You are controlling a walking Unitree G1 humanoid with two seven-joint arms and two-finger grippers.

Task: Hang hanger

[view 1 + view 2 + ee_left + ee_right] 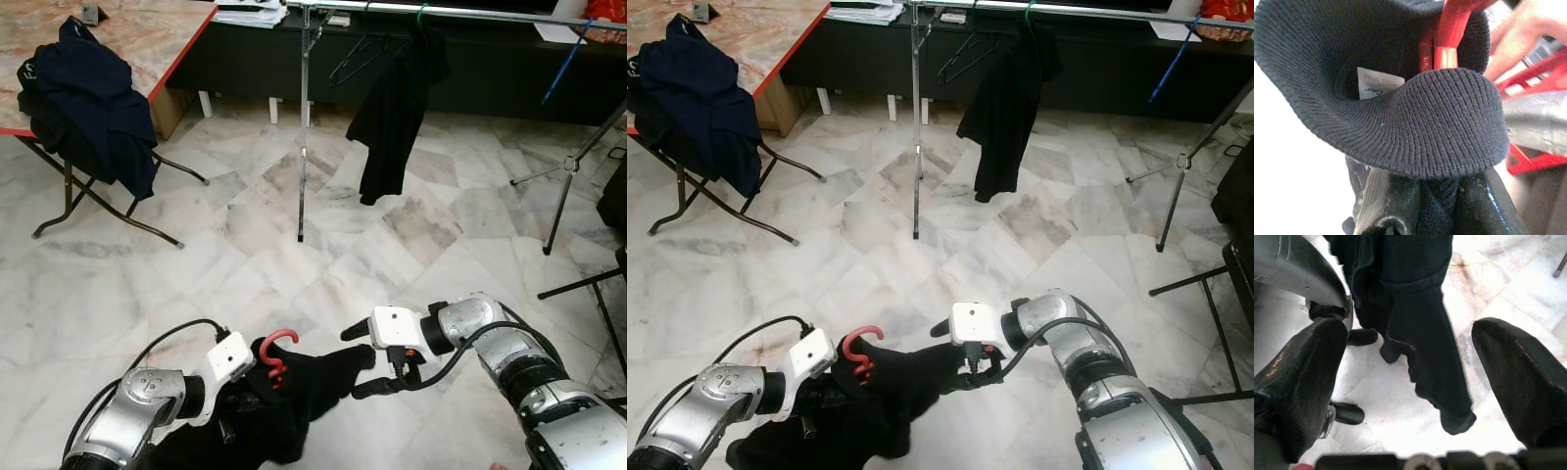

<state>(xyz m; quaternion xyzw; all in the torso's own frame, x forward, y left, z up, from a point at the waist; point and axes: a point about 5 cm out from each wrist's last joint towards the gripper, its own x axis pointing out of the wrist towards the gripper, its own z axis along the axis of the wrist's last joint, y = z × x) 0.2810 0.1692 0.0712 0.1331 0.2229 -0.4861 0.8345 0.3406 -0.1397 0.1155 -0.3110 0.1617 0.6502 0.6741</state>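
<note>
A red hanger (277,351) carries a black garment (304,392) low over the floor, its hook sticking up. My left gripper (253,380) is shut on the garment's knit collar (1440,122), where the hanger's red neck (1447,34) comes through. My right gripper (359,360) is open just right of the garment, its fingers (1303,377) wide apart and touching nothing; the garment's sleeve (1425,357) hangs beyond them. The clothes rail (460,12) runs across the far top, with another black garment (392,108) on a green hanger and an empty black hanger (355,57).
The rail's upright pole (303,137) stands on the marble floor ahead. A folding table (147,39) at far left has a dark blue garment (93,103) draped over its edge. Tripod legs (568,166) stand at right. A dark cabinet (490,69) lines the back.
</note>
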